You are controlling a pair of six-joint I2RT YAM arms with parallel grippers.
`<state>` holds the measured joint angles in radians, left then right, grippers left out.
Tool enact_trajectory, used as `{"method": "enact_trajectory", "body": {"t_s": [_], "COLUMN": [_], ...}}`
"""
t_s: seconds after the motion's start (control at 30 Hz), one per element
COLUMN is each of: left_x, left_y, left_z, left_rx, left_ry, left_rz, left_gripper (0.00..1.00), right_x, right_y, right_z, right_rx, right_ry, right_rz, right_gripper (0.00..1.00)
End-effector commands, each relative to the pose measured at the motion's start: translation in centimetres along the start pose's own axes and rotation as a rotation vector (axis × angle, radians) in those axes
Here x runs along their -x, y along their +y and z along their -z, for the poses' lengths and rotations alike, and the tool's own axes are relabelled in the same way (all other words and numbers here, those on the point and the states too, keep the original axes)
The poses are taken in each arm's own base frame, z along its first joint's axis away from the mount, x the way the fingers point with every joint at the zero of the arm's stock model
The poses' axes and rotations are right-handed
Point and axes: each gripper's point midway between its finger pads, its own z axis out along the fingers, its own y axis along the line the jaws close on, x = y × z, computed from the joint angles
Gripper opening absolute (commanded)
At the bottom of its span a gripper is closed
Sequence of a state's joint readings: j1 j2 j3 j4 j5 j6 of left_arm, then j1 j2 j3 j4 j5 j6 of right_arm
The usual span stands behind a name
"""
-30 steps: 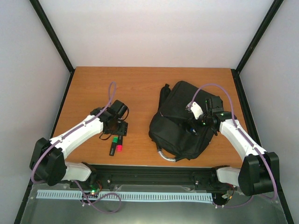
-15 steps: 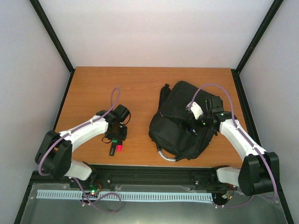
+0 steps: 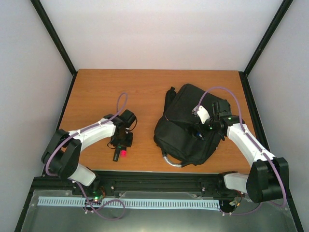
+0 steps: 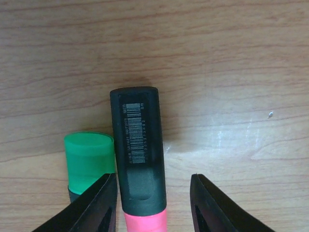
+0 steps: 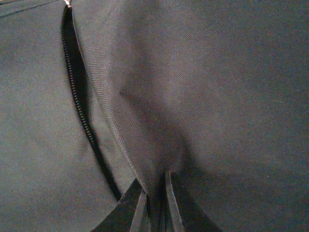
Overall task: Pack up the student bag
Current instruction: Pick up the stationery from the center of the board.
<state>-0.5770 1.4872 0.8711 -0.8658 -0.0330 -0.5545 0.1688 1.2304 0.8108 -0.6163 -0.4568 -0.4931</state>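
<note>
Fabric of the student bag (image 3: 186,128) pinched in a fold between the fingers of the right pincer (image 5: 153,178), jaws all but closed on the black weave, just right of a parted zip (image 5: 79,106) running away from the fingertips. Bag itself flat on the right half of the table (image 3: 145,92), directly beneath that pincer, long axis running from far edge toward near edge at a slight slant; a strap spilling out at the far left corner, top-handle end hard to make out from above. Well off to the left, left pincer (image 4: 153,179) low over the wood, jaws partway open and straddling a black-barrelled pink highlighter (image 4: 140,159): left finger right against the barrel, a strip of bare wood before the right finger, nothing clamped. Barrel pointing straight away from the fingertips, pink part nearest them. Printed along it, a barcode (image 4: 134,133) with a line of tiny lettering beside, too small to read. Just outside the left finger, close alongside the barrel and parallel to it, a green highlighter (image 4: 89,159). Underneath, warm brown wood-grain surface with a few pale scuffs. All around, plain white walls (image 3: 164,34) and black corner posts (image 3: 53,36).
</note>
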Motion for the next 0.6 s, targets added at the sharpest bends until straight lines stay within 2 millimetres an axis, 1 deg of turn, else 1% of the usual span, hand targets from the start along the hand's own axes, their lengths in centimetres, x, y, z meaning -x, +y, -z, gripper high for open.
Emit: {"method": "enact_trajectory", "body": {"t_s": [0.0,0.17,0.3,0.43,0.57], "left_x": [-0.2,-0.4,-0.4,-0.3,-0.6], "left_y": [-0.4,-0.7,-1.7,-3.5,-6.0], "left_z": [-0.7,-1.4,-1.7,-1.8,-1.8], "left_rx": [0.005,0.025,0.021,0.012,-0.018], "left_ry": [0.01,0.025,0.027,0.023,0.02], "left_rz": [0.006,-0.011,-0.045,-0.096,-0.174], "left_gripper": [0.44,0.44,0.44,0.43,0.36], "right_x": [1.0,1.0,0.9,0.8,0.8], "right_y": [0.9,0.9,0.9,0.9,0.9], "right_z": [0.4,0.5,0.4,0.3,0.3], "right_rx": [0.047,0.046,0.051,0.052,0.052], "right_ry": [-0.029,-0.029,-0.025,-0.022,-0.02], "right_rz": [0.012,0.012,0.011,0.009,0.01], "right_gripper": [0.09,0.09,0.09,0.09,0.09]}}
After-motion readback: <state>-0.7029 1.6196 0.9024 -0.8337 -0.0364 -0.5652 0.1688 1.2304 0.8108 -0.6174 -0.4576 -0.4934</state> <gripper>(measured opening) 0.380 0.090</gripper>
